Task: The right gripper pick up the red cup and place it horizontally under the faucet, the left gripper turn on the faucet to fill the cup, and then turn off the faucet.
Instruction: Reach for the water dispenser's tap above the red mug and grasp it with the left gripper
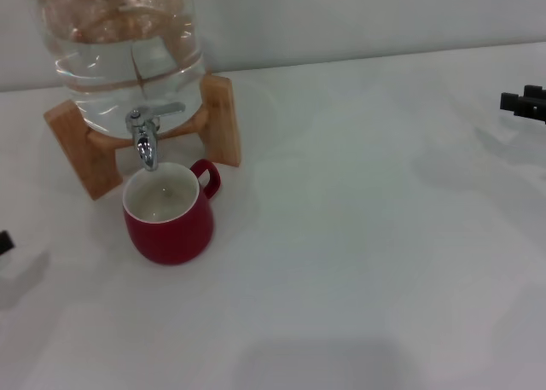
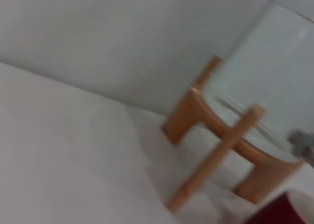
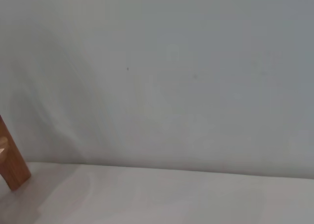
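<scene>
The red cup [image 1: 168,218] stands upright on the white table, right under the spout of the chrome faucet [image 1: 146,138], with its handle pointing to the back right. The faucet sits on the clear glass water jar [image 1: 128,49]; its lever lies sideways and I see no stream of water. Only a black tip of my left gripper [image 1: 4,242] shows, at the left edge, apart from the cup. My right gripper [image 1: 525,102] is at the far right edge, well away. The left wrist view shows the cup's rim [image 2: 279,211] and the blurred faucet [image 2: 301,143].
The jar rests on a wooden stand [image 1: 220,121], which also shows in the left wrist view [image 2: 216,150] and at the edge of the right wrist view [image 3: 12,160]. A pale wall runs behind the white table [image 1: 367,236].
</scene>
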